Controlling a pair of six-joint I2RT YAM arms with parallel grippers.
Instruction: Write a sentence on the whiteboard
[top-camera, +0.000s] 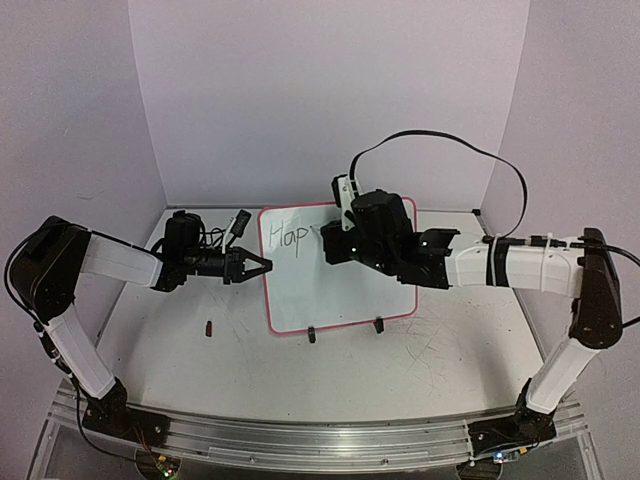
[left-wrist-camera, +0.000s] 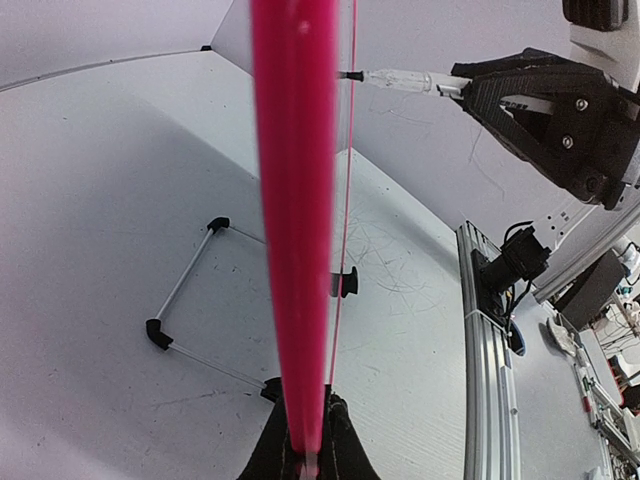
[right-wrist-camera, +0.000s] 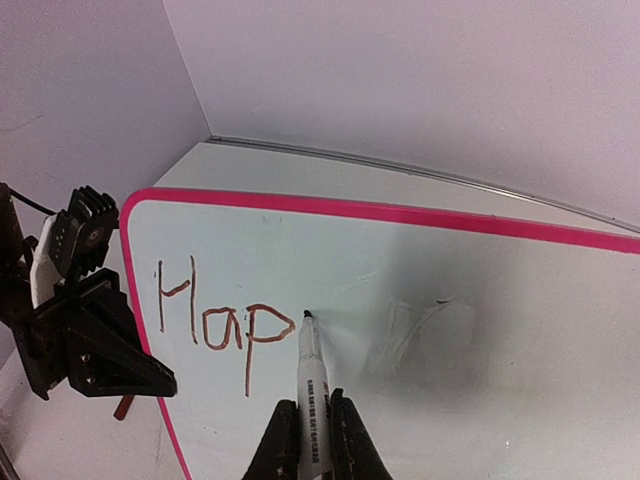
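The whiteboard (top-camera: 340, 290) stands tilted on two black clip feet, with a red-pink frame (left-wrist-camera: 295, 200). The sentence (right-wrist-camera: 215, 320) reads "Hap" in dark red-brown strokes at the board's top left, also visible from above (top-camera: 290, 237). My left gripper (top-camera: 264, 266) is shut on the board's left edge, its fingers (left-wrist-camera: 340, 455) pinching the frame. My right gripper (right-wrist-camera: 315, 445) is shut on a white marker (right-wrist-camera: 312, 380). The marker's black tip touches the board just right of the "p". From the left wrist, the marker (left-wrist-camera: 400, 80) juts out of the right gripper (left-wrist-camera: 560, 120).
A small red-brown cap (top-camera: 209, 327) lies on the tabletop left of the board. A wire stand (left-wrist-camera: 185, 300) with black ends props the board from behind. A clip foot (left-wrist-camera: 345, 283) sits at its lower edge. White walls enclose the back and sides.
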